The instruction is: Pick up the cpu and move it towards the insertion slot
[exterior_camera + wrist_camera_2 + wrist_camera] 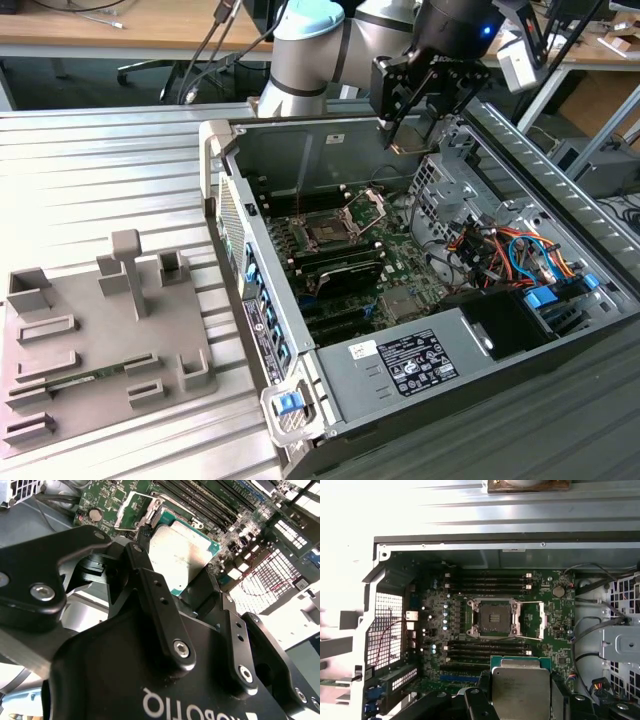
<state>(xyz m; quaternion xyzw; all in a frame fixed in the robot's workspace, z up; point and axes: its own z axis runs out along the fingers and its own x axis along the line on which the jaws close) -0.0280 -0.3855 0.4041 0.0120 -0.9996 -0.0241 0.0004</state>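
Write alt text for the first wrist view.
The pincer holds a silvery square cpu flat above an open computer case. Farther in, the green motherboard carries the empty insertion slot, its retaining plate swung open beside it.

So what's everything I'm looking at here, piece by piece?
computer case: one, grey and black, lying open on the metal table
motherboard: one, green, inside the case
insertion slot: one, dark with shiny frame, plate hinged open, mid-board
memory slots: several, long and black, either side of the slot
cables: a bundle, orange and blue, at the exterior view's right
tray: one, grey, beside the case
cpu: one, silvery with green rim, held above the board
arm: one, silver and pale blue
gripper: one, black, shut on the cpu
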